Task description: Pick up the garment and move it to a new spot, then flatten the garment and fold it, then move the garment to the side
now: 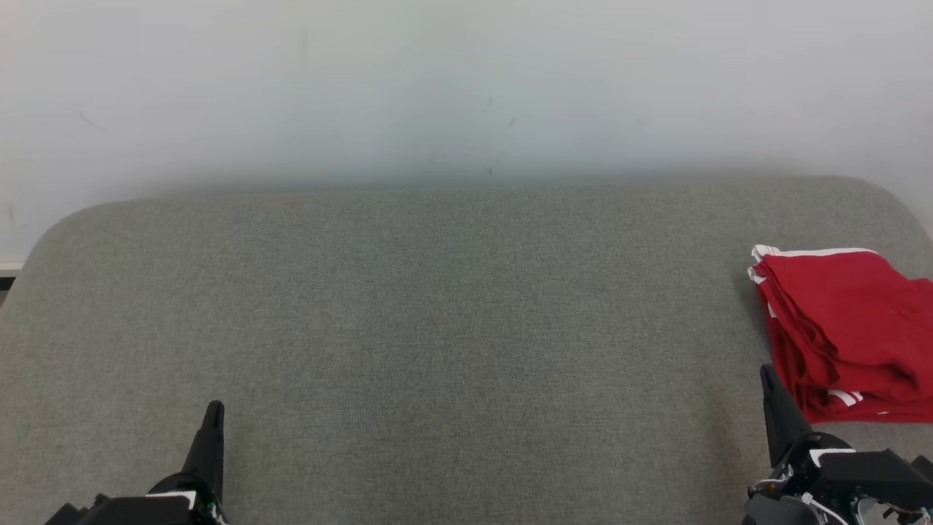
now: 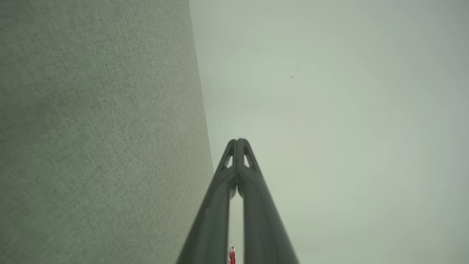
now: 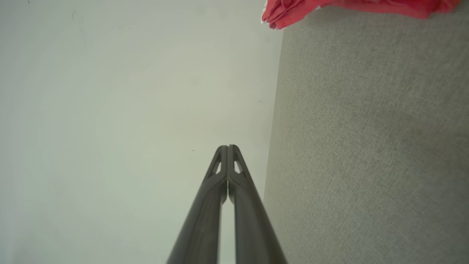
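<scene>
Garment lying folded at desk right edge, just beside right end effector. Left end effector sitting well apart. Both pinched closed, holding nothing. If picking up: opening right one wide first, pinching several layers, lifting slowly.

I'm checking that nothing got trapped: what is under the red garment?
The red garment lies folded on the grey padded surface, which shows along its near, far and left edges. Anything beneath its layers is covered and cannot be seen.
</scene>
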`<state>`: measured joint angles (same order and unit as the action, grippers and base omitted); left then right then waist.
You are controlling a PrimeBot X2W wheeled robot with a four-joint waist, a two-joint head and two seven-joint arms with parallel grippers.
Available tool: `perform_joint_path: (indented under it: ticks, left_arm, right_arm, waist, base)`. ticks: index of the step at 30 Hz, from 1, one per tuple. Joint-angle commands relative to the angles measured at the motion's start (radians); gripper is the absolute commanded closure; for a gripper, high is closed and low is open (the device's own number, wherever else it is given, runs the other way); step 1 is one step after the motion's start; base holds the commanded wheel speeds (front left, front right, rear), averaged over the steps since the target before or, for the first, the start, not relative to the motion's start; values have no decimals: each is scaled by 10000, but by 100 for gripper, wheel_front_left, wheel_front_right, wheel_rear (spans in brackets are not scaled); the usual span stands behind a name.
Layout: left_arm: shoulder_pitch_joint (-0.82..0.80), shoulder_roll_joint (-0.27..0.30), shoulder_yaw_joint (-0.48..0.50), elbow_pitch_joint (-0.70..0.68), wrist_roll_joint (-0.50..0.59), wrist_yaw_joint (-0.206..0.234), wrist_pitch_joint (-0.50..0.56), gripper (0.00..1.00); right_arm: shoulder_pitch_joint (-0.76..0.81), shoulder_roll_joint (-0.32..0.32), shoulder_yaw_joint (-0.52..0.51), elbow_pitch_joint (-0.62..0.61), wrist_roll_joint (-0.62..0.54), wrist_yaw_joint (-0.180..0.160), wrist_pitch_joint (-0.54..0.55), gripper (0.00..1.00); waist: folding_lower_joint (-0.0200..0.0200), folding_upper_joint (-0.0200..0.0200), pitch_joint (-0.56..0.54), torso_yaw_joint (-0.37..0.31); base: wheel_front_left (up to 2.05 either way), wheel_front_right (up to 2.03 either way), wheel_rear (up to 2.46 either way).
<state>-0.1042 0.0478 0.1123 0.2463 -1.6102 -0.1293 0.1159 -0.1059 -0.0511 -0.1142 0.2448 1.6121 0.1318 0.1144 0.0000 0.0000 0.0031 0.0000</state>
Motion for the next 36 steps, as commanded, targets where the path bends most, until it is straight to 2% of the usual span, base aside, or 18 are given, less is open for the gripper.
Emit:
perform_joint_path:
  ticks: [1, 36]
  left_arm:
    - [-113, 45, 31, -16, -53, -26, -1, 100]
    - [-112, 45, 30, -18, -54, -27, -2, 100]
  right_arm:
    - [-70, 19, -13, -15, 15, -21, 27, 100]
    - [-70, 19, -12, -15, 17, -21, 25, 100]
  waist:
    - [0, 0, 0, 0]
    - [0, 0, 0, 0]
  base:
    - [0, 0, 0]
    - [0, 0, 0]
